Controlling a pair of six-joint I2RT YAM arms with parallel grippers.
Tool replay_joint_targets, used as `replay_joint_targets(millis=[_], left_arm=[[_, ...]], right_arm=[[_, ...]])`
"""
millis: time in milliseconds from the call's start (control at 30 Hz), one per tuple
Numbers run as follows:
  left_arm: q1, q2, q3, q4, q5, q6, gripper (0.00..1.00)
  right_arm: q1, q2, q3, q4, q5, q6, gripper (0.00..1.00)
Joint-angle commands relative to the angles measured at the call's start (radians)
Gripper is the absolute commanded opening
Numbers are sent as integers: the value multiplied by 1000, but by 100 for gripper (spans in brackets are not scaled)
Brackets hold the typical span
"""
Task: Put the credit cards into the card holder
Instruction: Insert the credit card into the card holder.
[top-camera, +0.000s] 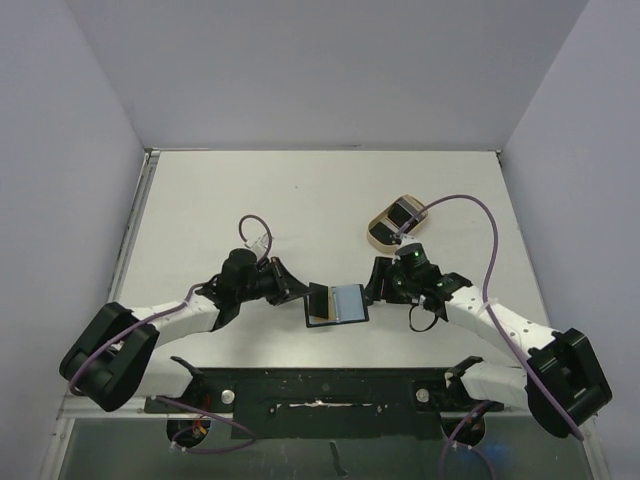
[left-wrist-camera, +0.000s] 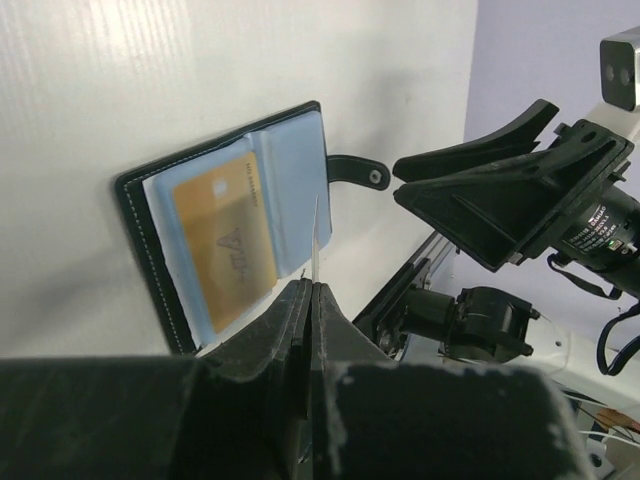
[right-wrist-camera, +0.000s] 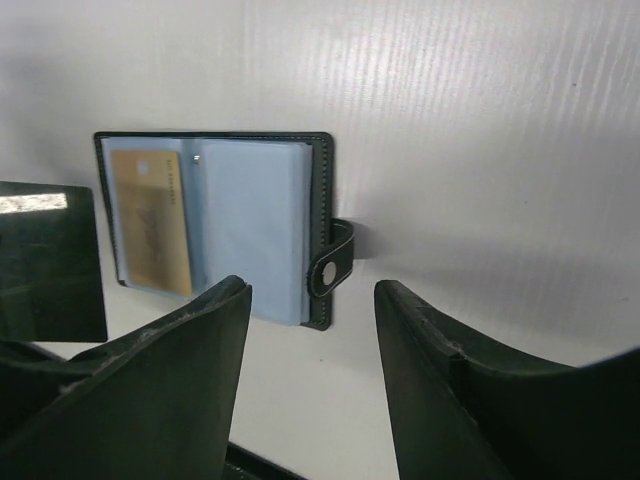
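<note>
The black card holder (top-camera: 345, 302) lies open on the table between my grippers, bluish-grey panels up. A tan-gold credit card (left-wrist-camera: 222, 240) sits in its left pocket, also in the right wrist view (right-wrist-camera: 150, 220). The snap strap (right-wrist-camera: 330, 265) sticks out on its right side. My left gripper (left-wrist-camera: 311, 285) is shut on a dark credit card (left-wrist-camera: 315, 235), seen edge-on, held upright just over the holder's near left edge; it shows flat in the right wrist view (right-wrist-camera: 50, 260). My right gripper (right-wrist-camera: 312, 290) is open and empty, just right of the holder by the strap.
A beige oval tray (top-camera: 382, 235) with a dark card (top-camera: 403, 214) in it stands behind the right gripper. The black base rail (top-camera: 320, 385) runs along the near edge. Walls close the table at the left, back and right.
</note>
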Motion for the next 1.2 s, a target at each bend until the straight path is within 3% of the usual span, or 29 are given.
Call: replay_joint_targets(millis=[0, 267, 667, 767, 1167], left_arm=[[-8, 36, 46, 65, 12, 16, 0], [-13, 76, 46, 78, 19, 12, 0], [-12, 93, 47, 88, 22, 12, 0], [-10, 100, 47, 85, 25, 20, 0], [9, 151, 68, 84, 49, 82, 0]], right_arm=[[10, 58, 6, 35, 82, -54, 53], [11, 128, -6, 131, 40, -85, 48], [62, 184, -38, 178, 21, -31, 12], [96, 173, -52, 179, 36, -6, 7], [129, 181, -58, 172, 76, 6, 6]])
